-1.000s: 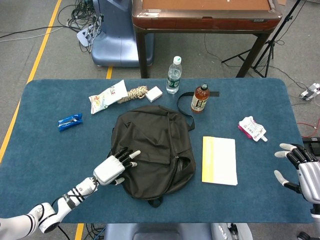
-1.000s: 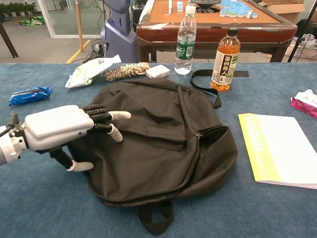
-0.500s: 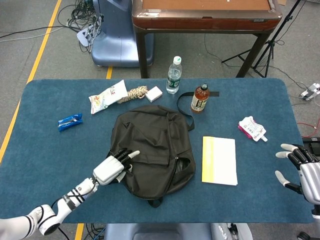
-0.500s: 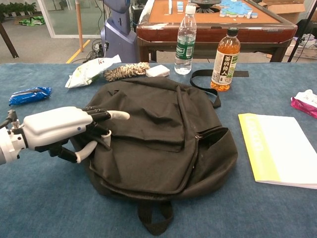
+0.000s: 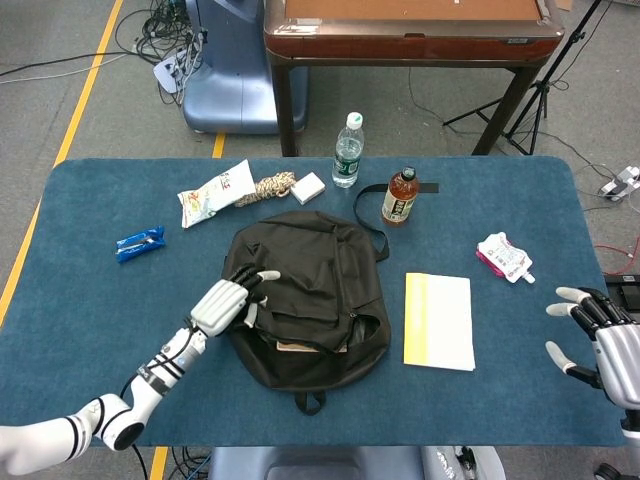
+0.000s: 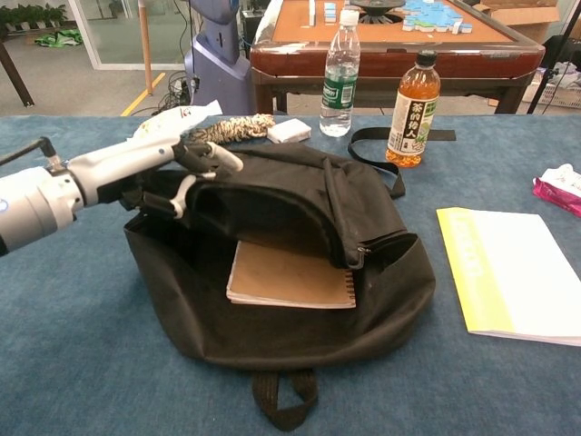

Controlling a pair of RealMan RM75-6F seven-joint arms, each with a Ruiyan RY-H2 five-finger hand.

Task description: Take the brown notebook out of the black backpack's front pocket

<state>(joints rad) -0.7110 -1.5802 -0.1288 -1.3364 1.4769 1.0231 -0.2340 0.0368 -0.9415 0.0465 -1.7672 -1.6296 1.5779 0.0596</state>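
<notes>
Left hand (image 6: 186,159) grips the front-pocket flap of the black backpack (image 6: 300,336) at its left side, fingers curled into the cloth, flap lifted clear. Pocket mouth gapes. Brown notebook (image 6: 290,275) lies flat inside the opened pocket, spiral edge to the right, partly under the raised flap. Right hand (image 5: 600,335) sits at the table's (image 5: 90,290) right edge, well apart from the bag, fingers spread, holding nothing. Yellow-spined booklet (image 5: 440,320) lies just right of the backpack. Tea bottle (image 6: 410,111) and water bottle (image 6: 340,74) stand behind it
</notes>
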